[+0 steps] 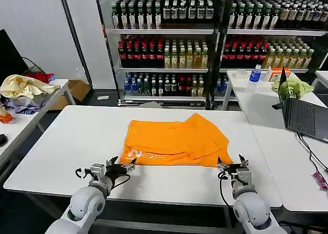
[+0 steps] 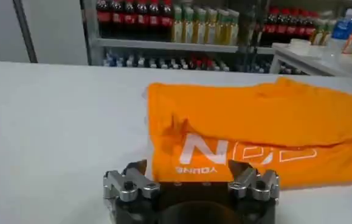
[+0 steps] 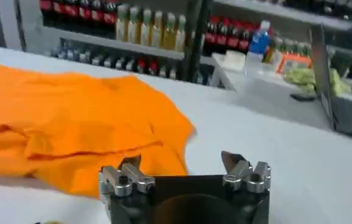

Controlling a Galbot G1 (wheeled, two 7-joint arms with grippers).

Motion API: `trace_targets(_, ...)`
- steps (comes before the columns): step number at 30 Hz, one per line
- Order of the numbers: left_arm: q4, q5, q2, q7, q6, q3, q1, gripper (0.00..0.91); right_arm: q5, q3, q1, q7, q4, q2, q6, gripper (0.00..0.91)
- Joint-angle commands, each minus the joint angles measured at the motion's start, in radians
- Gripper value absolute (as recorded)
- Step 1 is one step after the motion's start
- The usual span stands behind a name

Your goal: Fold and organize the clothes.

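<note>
Left gripper (image 1: 122, 166): sat spread wide, empty, just short of the T-shirt's near-left corner.
Right gripper (image 1: 233, 166): gaped empty at the near-right corner.
T-shirt (image 1: 177, 141): partly folded mid-table (image 1: 72, 147), long axis left-right, lettering (image 2: 215, 159) on the near edge.
Risk: a pinch taking only the top layer would likely undo the fold.

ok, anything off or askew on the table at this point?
Only the fold. The orange T-shirt lies partly folded and uneven: its far right corner sticks out at an angle, and the near edge with the white lettering is creased. The left tool and right tool are open at its near corners, holding nothing.
</note>
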Motion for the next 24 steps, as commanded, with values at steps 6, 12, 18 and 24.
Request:
trace_targets(6,0.042,0.014,-0.001,-0.004,-0.009,0.010,-0.005,0.020,0.090,-0.008,0.004,0.015,-0.043,0.012,-0.035,0.000)
trace_targets(12,0.049,0.015,-0.001,-0.003,-0.008,0.011,-0.003,0.020,0.087,-0.020,0.009,0.018,-0.043,0.012,-0.035,0.000)
trace_targets(18,0.038,0.015,0.000,-0.001,-0.008,0.009,0.004,0.020,0.086,-0.019,0.005,0.017,-0.029,0.012,-0.033,0.000)
trace_targets(24,-0.005,0.012,0.002,-0.001,-0.007,-0.003,0.034,0.020,0.083,-0.010,-0.025,0.019,0.014,0.003,-0.032,0.000)
